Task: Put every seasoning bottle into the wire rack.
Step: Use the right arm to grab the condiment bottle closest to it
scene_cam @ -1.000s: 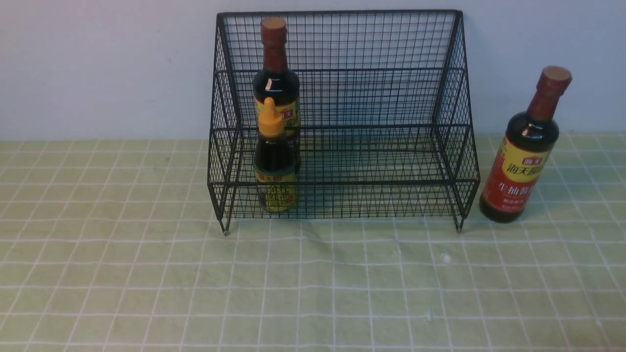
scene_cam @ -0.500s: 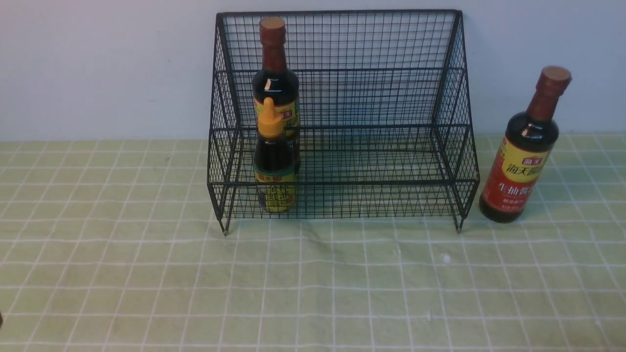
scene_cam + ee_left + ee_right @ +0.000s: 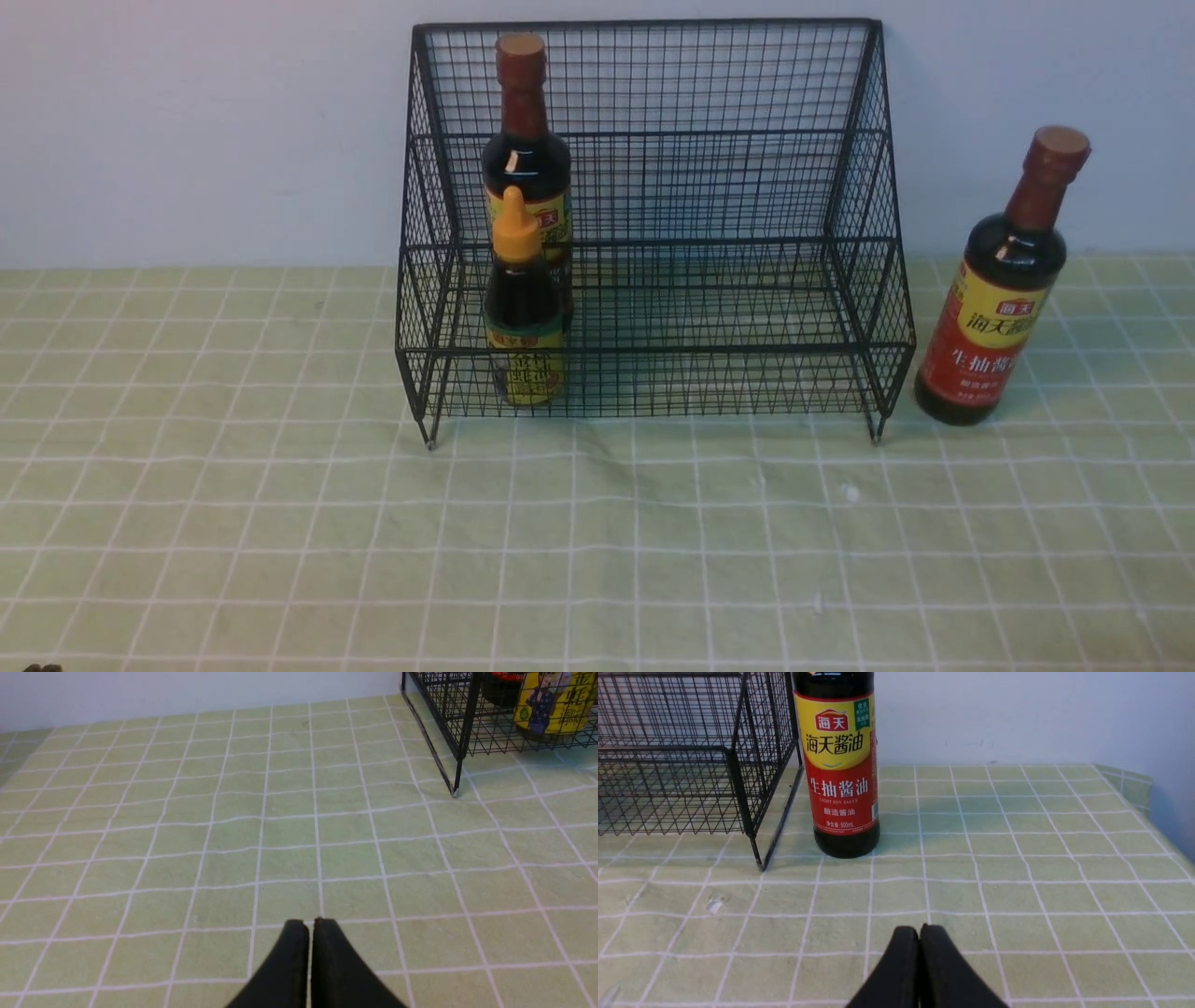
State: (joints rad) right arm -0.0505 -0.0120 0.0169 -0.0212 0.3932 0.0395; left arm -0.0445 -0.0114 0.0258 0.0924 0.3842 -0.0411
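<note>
The black wire rack stands against the back wall. A tall brown-capped bottle stands on its upper tier at the left. The short orange-capped bottle stands on the lower tier in front of it, and its yellow label shows in the left wrist view. The tall yellow-red label bottle stands on the cloth right of the rack, also in the right wrist view. My left gripper is shut and empty, well short of the rack's left leg. My right gripper is shut and empty, short of the bottle.
A green checked cloth covers the table up to a pale wall. The table's right edge shows in the right wrist view. A dark bit of the left arm peeks in at the front view's bottom left corner.
A dark bit of the left arm has come into the front view's bottom left edge and shifted right. The bottles and rack have not moved.
</note>
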